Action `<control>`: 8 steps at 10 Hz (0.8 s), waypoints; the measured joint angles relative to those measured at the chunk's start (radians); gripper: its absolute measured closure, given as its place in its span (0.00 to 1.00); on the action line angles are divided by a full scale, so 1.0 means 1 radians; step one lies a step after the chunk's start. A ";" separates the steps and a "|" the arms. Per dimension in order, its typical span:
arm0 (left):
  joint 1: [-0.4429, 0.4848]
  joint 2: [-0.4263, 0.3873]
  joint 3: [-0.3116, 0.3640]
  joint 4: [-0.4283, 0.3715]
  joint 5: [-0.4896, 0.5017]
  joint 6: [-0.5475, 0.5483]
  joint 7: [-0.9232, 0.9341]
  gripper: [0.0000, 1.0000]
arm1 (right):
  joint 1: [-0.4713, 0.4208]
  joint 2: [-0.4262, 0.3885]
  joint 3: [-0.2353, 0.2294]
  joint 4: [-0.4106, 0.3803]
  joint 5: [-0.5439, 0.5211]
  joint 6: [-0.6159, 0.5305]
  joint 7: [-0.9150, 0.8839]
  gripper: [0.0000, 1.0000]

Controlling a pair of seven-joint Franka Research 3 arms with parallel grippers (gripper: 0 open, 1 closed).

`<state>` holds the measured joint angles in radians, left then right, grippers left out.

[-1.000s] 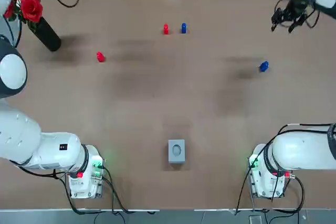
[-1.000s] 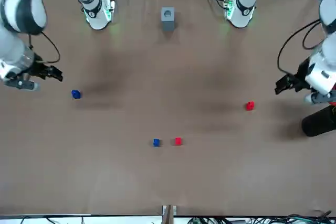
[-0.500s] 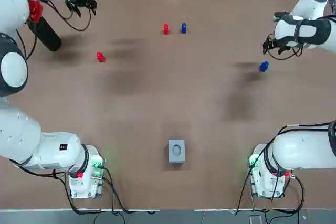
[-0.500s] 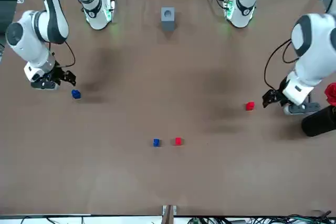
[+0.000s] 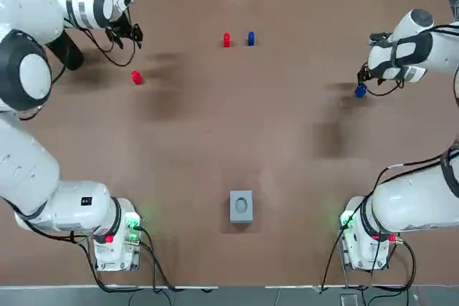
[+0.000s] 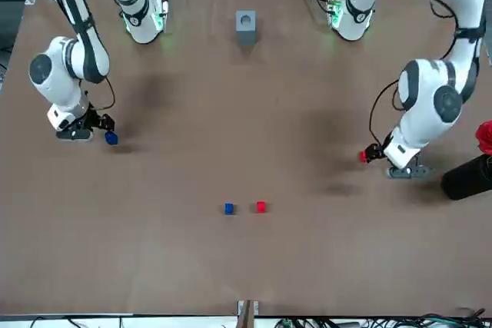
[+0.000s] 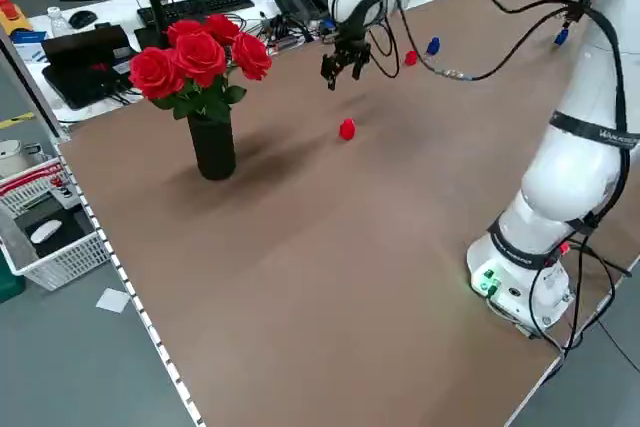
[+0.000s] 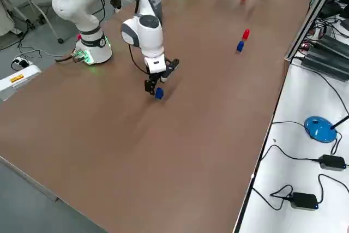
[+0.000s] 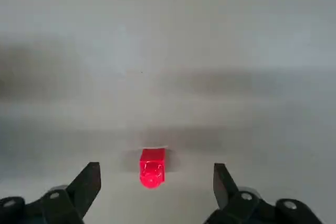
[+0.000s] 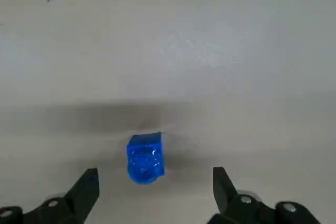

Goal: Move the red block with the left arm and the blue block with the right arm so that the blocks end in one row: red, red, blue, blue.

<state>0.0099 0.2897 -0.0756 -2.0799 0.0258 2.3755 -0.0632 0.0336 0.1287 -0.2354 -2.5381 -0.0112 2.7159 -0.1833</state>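
Left wrist view shows the loose red block [image 9: 153, 167] lying on the table [image 9: 168, 51], below and between the wide-apart jaws of the left gripper [image 5: 128, 32], untouched. The loose blue block [image 10: 145, 158] sits likewise under the right gripper [image 5: 363, 77], whose jaws are spread. The paired red block [image 5: 226, 39] and paired blue block [image 5: 250, 38] stand well away from both.

A red block [image 9: 152, 167] sits on the table [image 9: 168, 51] between the spread fingers [image 9: 86, 186] of the left gripper [image 9: 155, 177] (neither finger touches it), roughly centred in the gap, with a blurred shadow [image 9: 210, 82] beyond.
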 joint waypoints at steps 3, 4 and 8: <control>0.001 0.098 0.000 -0.002 0.002 0.054 0.000 0.05 | -0.001 0.026 0.000 0.000 0.008 0.022 0.000 0.21; 0.002 0.109 0.000 -0.006 0.002 0.058 0.000 0.06 | -0.001 0.035 0.000 0.001 0.025 0.023 0.000 0.24; 0.004 0.108 0.001 -0.070 0.002 0.110 -0.011 0.11 | 0.005 0.057 0.005 0.004 0.105 0.026 -0.002 0.27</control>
<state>0.0138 0.3976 -0.0751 -2.1499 0.0283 2.4855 -0.0743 0.0383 0.1861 -0.2301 -2.5336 0.0935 2.7422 -0.1853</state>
